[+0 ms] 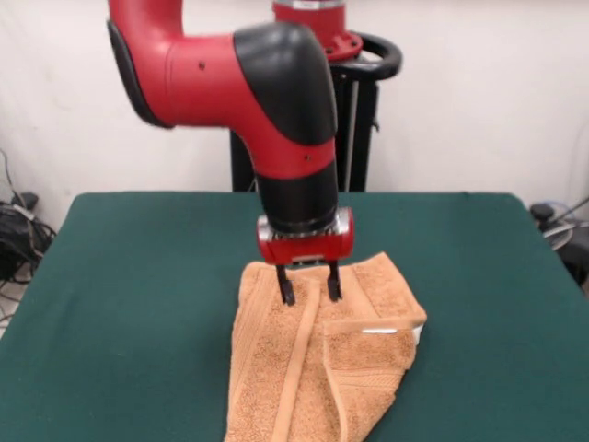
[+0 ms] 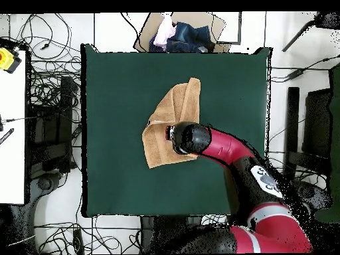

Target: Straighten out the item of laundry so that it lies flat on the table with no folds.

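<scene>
The peach terry towel (image 1: 317,378) lies folded on the dark green table (image 1: 138,295). A layer is turned over on its right side, and a band stripe runs lengthwise down its middle. Its near end runs off the bottom of the front view. In the overhead view the towel (image 2: 174,109) lies slanted near the table's (image 2: 119,172) middle. My gripper (image 1: 308,285) stands over the towel's far end with its two black fingers (image 1: 286,288) apart, the tips a little above the cloth and nothing held between them. In the overhead view the arm hides the gripper.
The robot's pedestal (image 1: 354,110) stands behind the table's far edge. Cables lie on the floor at the left (image 1: 18,230) and at the right (image 1: 557,221). A box of clothes (image 2: 176,33) sits beyond the table's top edge in the overhead view.
</scene>
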Controlling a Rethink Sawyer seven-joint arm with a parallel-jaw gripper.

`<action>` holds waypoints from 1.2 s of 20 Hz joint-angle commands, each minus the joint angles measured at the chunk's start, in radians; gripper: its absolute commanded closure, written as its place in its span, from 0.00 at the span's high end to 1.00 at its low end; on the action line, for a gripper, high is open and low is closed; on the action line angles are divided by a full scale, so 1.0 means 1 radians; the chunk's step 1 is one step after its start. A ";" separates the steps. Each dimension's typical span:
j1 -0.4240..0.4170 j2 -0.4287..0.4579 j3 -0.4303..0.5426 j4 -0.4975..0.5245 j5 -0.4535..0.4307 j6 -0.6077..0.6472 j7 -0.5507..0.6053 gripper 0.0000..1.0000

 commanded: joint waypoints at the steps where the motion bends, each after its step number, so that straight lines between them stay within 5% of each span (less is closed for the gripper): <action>1: -0.011 0.168 0.073 -0.058 -0.076 -0.151 0.060 1.00; 24: 0.033 0.189 0.036 -0.054 -0.154 -0.276 0.128 1.00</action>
